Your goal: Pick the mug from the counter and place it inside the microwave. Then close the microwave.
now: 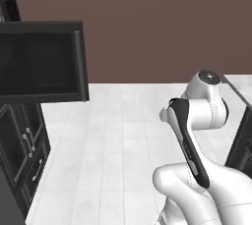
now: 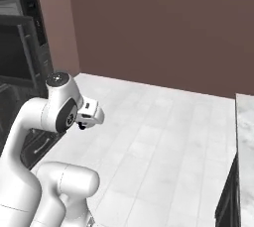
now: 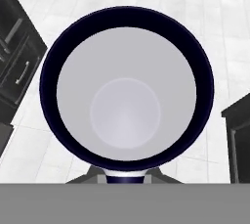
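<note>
While the gripper (image 2: 82, 126) is clamped on the mug (image 3: 126, 88), its pale grey inside bare, microwave (image 1: 42, 62) door open.

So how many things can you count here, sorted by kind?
Mugs: 1, the mug, held up close at the hand.
Microwaves: 1, the microwave, door open.
Counters: 1, the counter.
Robot arms: 1.
Total: 4.
</note>
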{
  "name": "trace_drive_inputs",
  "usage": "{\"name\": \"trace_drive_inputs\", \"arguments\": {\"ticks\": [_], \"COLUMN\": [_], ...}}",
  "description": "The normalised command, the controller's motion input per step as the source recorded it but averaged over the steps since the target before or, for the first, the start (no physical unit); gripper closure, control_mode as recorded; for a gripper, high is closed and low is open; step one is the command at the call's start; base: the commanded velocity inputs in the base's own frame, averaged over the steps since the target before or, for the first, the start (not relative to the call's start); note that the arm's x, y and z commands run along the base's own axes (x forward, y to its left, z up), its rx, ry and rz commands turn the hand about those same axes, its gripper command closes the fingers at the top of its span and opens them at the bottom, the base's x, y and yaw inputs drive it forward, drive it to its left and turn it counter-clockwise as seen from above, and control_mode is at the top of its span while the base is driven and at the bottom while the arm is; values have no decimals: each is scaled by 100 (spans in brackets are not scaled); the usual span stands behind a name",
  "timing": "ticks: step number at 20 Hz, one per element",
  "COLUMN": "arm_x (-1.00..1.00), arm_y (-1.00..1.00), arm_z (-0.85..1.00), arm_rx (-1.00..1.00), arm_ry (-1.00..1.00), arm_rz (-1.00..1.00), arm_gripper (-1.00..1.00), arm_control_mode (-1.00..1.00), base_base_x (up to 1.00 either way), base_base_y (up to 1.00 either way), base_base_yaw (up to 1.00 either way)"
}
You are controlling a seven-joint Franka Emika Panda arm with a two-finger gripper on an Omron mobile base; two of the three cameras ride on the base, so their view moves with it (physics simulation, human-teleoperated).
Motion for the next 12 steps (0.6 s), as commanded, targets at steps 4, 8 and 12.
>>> {"name": "trace_drive_inputs", "arguments": {"ticks": [4,8,12], "arm_x": [0,0,0], "arm_y": [0,0,0], "arm_z": [0,0,0], "arm_rx": [0,0,0], "arm_ry": [0,0,0], "arm_rz": [0,0,0], "arm_gripper": [100,100,100], "arm_control_mode": [100,100,100], "base_base_x": [96,93,95], "base_base_y": [-8,-1,-1], "base_base_yaw": [29,40,49]}}
